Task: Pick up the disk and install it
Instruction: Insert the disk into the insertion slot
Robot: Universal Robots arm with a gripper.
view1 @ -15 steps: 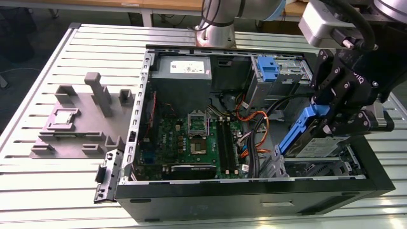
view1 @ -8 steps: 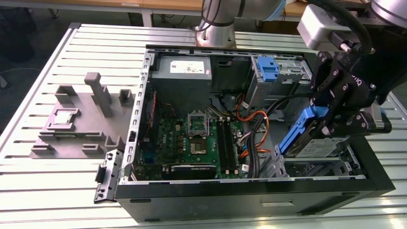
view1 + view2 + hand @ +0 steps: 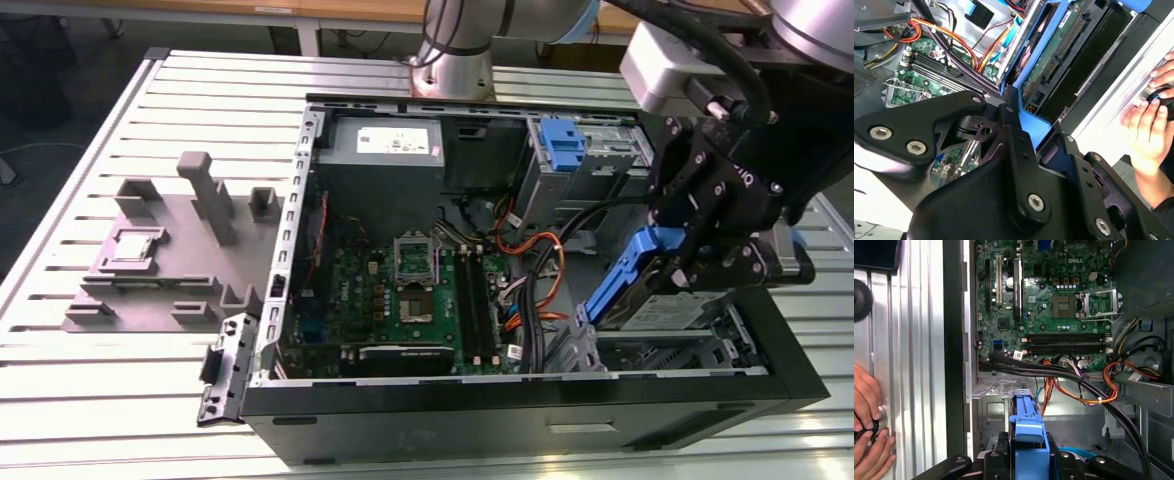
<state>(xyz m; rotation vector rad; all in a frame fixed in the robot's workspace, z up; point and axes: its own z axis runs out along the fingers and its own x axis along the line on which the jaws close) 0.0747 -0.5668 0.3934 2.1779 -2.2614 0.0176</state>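
Black jointed linkages of the gripper [image 3: 1013, 117] fill the foreground in both wrist views, matte plastic plates pinned with bright screws, and the fingers are closed on the blue plastic rail of the disk [image 3: 1054, 55]. In the second wrist view the disk shows its green circuit-board underside and a dark connector strip, framed by the blue carrier. In the exterior view the arm holds it steeply tilted over the corner of the open computer case [image 3: 534, 420] at the exterior view's right, just above a grey metal drive cage [image 3: 667, 352]; whether it touches the cage cannot be told. A bundle of black, orange and red cables [image 3: 1079, 385] loops across the case between the disk and the green motherboard [image 3: 1054, 290], which carries a square metal processor socket [image 3: 1096, 302] and long dark memory slots. Farther back stand a grey power supply [image 3: 380, 150] with a white sticker and a taller blue caddy [image 3: 567, 150]. The case lies on a table [image 3: 107, 400] of ribbed aluminium slats. A grey moulded fixture [image 3: 174, 250] with upright posts sits at the exterior view's left, right beside the case. A person's hand [image 3: 1146, 120] rests on the slats just outside the case wall, fingers round a small black knob.
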